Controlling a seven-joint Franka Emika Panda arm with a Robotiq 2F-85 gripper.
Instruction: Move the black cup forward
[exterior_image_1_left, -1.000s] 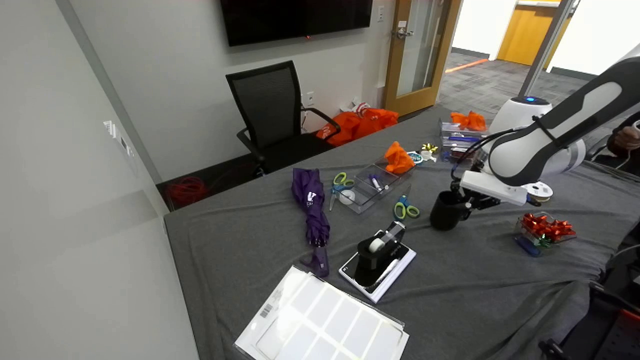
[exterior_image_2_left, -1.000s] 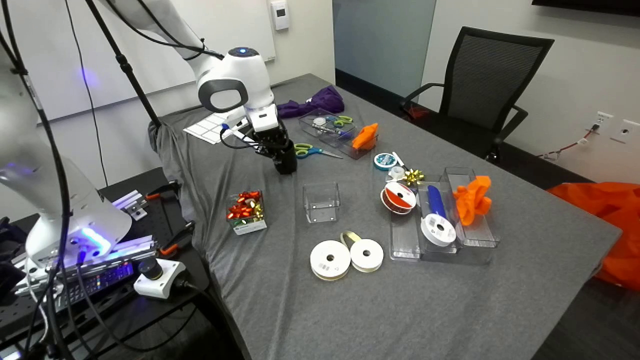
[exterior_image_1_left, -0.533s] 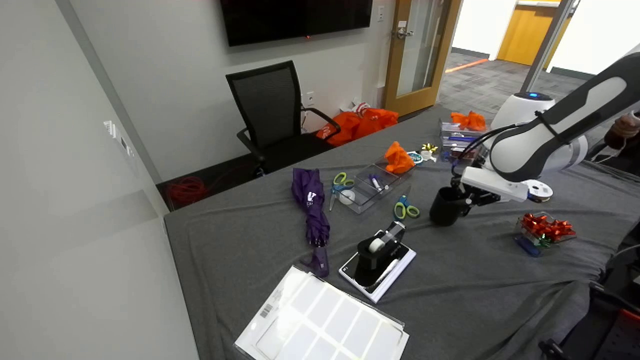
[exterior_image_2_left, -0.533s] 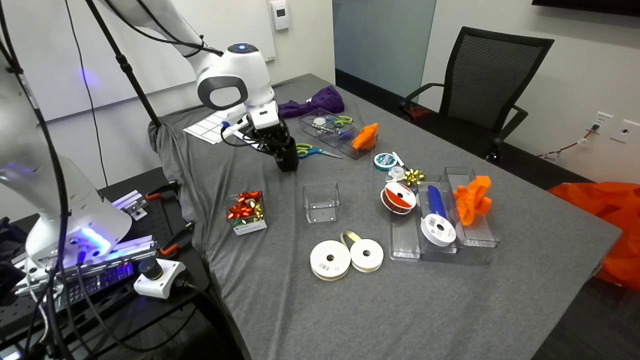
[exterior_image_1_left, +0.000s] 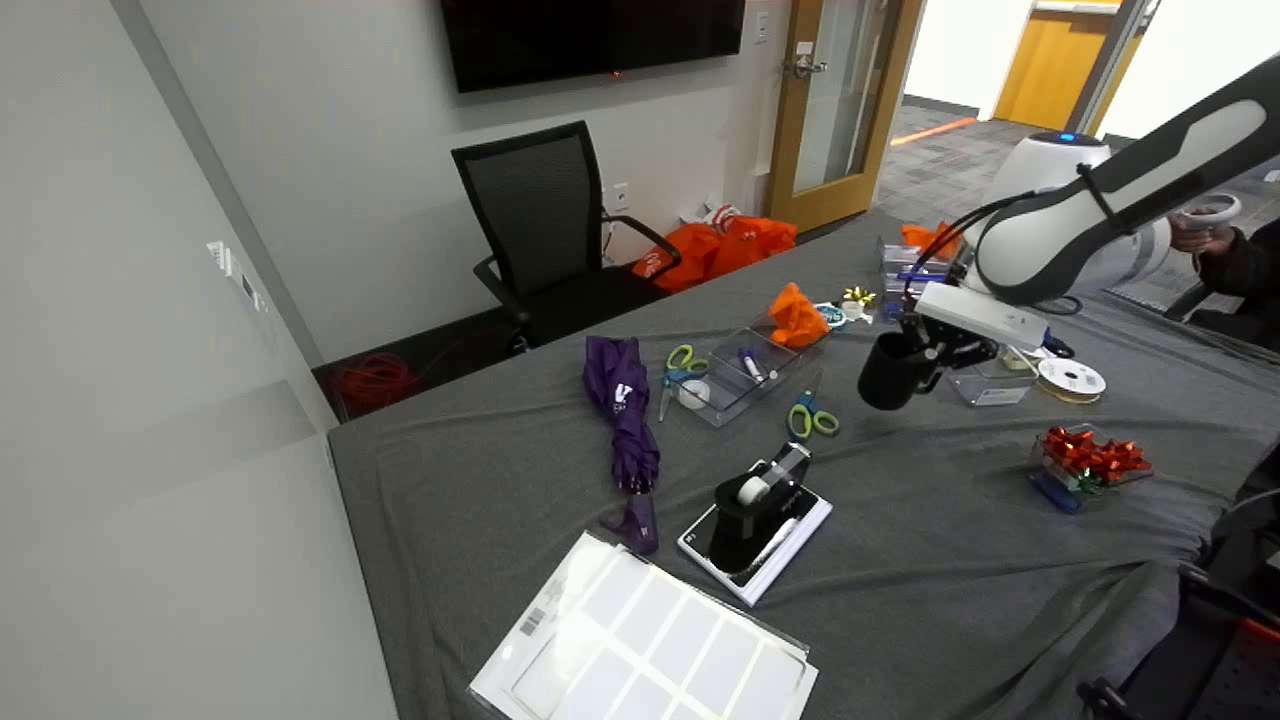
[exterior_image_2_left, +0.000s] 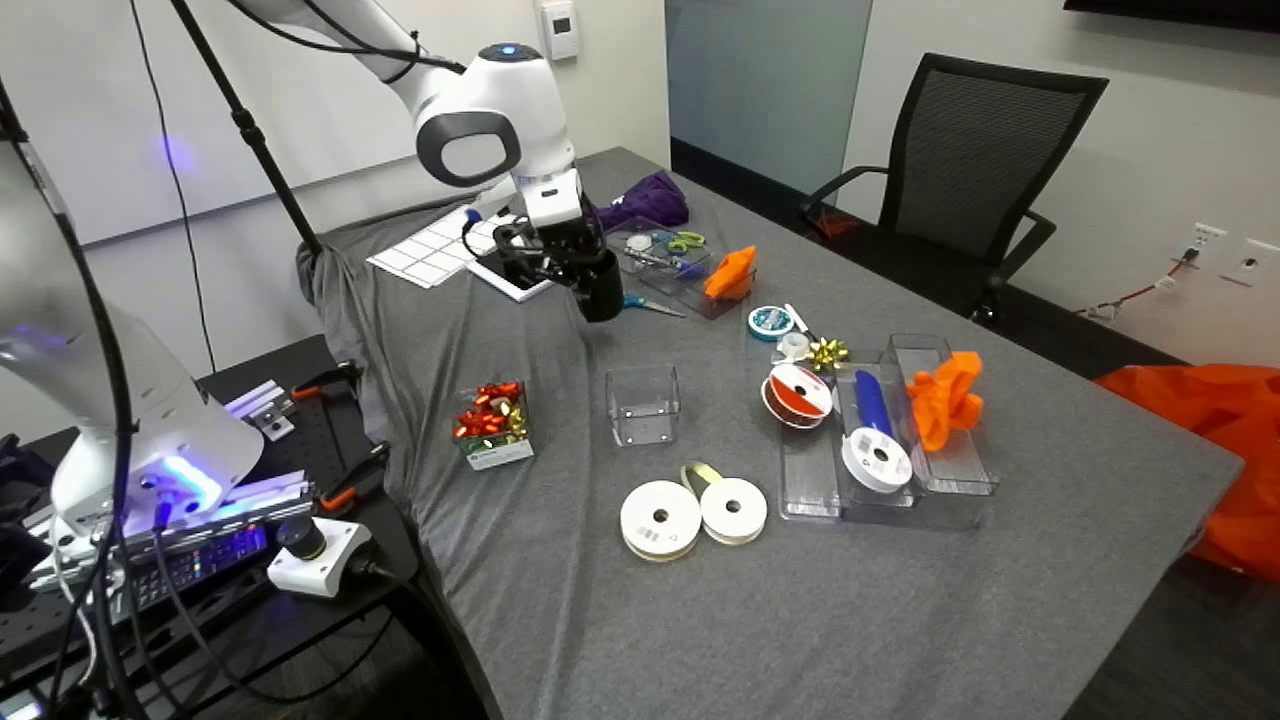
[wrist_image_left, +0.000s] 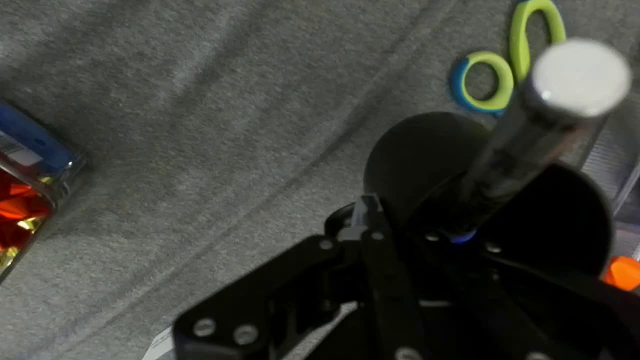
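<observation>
Above the grey tablecloth (exterior_image_1_left: 520, 450), near a pair of blue-and-green scissors (exterior_image_1_left: 812, 415): one black cup (exterior_image_1_left: 888, 375), squat, apparently hanging clear of the cloth. Contents: a blurred white-topped cylinder (wrist_image_left: 580, 77), leaning out of the mouth in the wrist view.

Holder: one gripper (wrist_image_left: 400, 227), its jaws drawn well in and, by the look of it, pinching the cup on its handle side. Whether they are clasping the handle or the wall, cannot tell; dark is lying upon dark there.

Standing of the task: gripping and raising are looking complete. Carrying forward is probably only starting; lowering, letting go and backing off are all remaining. No landing spot is showing, so the length of the carry is remaining a guess.

Changes, against half a second ago: cup and gripper are sitting higher in both exterior views. In an exterior view, the cup (exterior_image_2_left: 600, 290) is now hiding the scissors' handles, the blades showing past it. In an exterior view, a clear tray (exterior_image_1_left: 990, 387) with a pale label is now coming into sight from behind the gripper.

Unchanged: one purple umbrella (exterior_image_1_left: 622, 410), lying flat; one tape dispenser (exterior_image_1_left: 740, 510), standing upright; both are keeping to their places of the earlier frame, apart from the cup
</observation>
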